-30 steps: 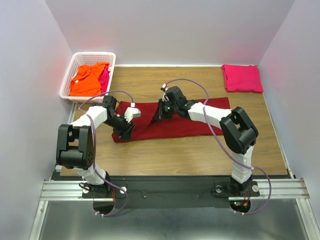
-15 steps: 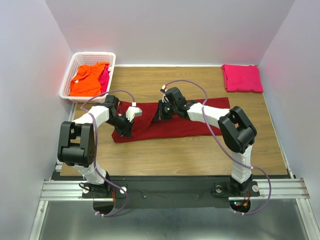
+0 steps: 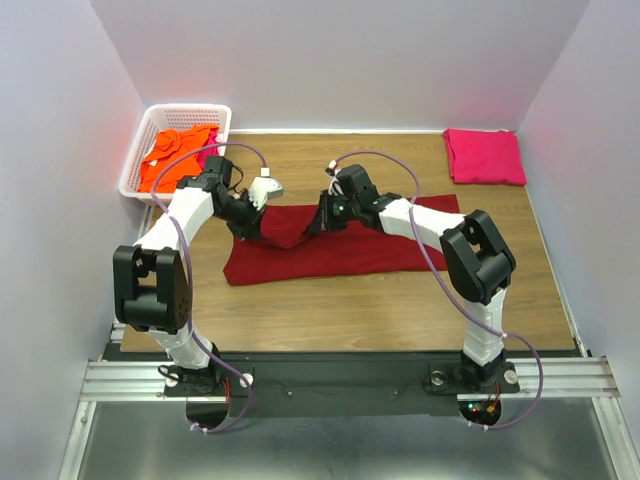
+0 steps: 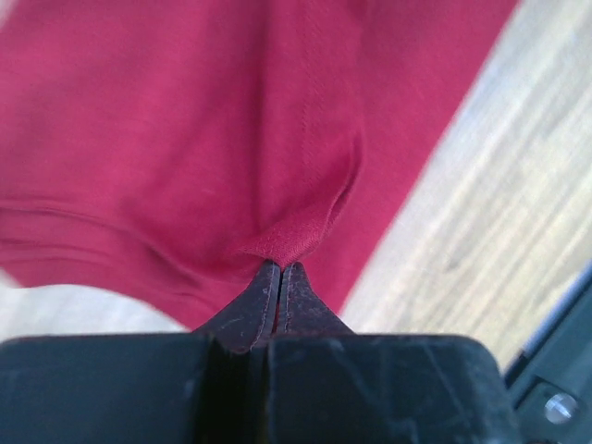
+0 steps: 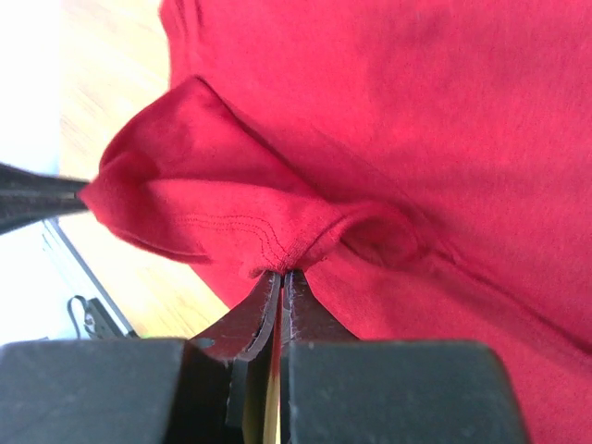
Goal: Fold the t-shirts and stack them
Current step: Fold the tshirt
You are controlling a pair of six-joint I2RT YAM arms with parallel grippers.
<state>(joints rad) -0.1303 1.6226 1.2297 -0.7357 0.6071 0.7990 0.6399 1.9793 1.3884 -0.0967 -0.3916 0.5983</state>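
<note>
Over the wooden table [image 3: 400, 300], seen from above, a dark red t-shirt [image 3: 340, 255] lies as a wide band across the middle, its far left part pulled up off the wood. The left gripper [image 3: 252, 225] sits at the shirt's 10 o'clock corner and the right gripper [image 3: 318, 222] near its 12 o'clock edge, with a raised fold of cloth slung between them. Both arms reach inward from their bases at 6 o'clock. At the table's 10 o'clock corner stands a white lattice basket [image 3: 135, 175] with an orange t-shirt [image 3: 170, 160] bunched inside. A folded magenta-pink t-shirt [image 3: 485, 155] rests flat at the 2 o'clock corner, well apart from the arms.

Down the left wrist view, the left gripper [image 4: 279, 268] is clenched on a small pinch of the dark red t-shirt [image 4: 185, 139], the fingertips meeting at 6 o'clock and the cloth puckering up from them; bare table [image 4: 518, 213] shows at 3 o'clock.

Down the right wrist view, the right gripper [image 5: 280, 275] is likewise clamped tight on a stitched hem of the dark red t-shirt [image 5: 444, 139], a loose fold billowing toward 9 o'clock, with table [image 5: 102, 74] showing at 10 o'clock
</note>
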